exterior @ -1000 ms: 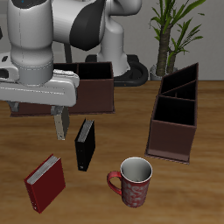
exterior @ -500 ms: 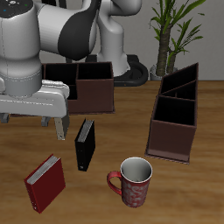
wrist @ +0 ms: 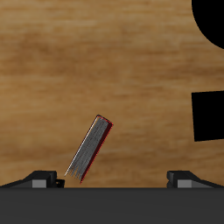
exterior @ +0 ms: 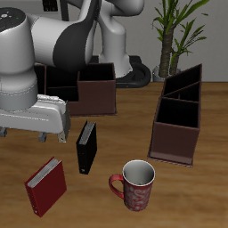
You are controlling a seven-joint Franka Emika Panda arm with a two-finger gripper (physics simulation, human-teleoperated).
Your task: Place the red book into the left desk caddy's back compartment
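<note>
The red book [exterior: 44, 186] stands tilted on the table near the front edge, with its white page edges showing. In the wrist view it [wrist: 90, 147] appears edge-on between and ahead of my fingers. My gripper [exterior: 52, 137] hangs just above and behind the red book, open and empty; its point in the wrist view [wrist: 114, 178] lies between widely spread fingertips. The left desk caddy [exterior: 177, 114] is the dark brown wide box at the far side of the table. Its back compartment [exterior: 186, 88] holds nothing I can see.
A black book [exterior: 86, 147] stands beside the gripper, close to the red book. A patterned mug [exterior: 135, 184] sits near the front edge. A wide low brown caddy [exterior: 82, 89] stands behind the gripper. A potted plant [exterior: 174, 31] stands behind the narrow caddy.
The arm has moved down and toward the table's front edge, bringing the gripper closer over the red book. The gripper stays open. The books, mug and caddies have not moved.
</note>
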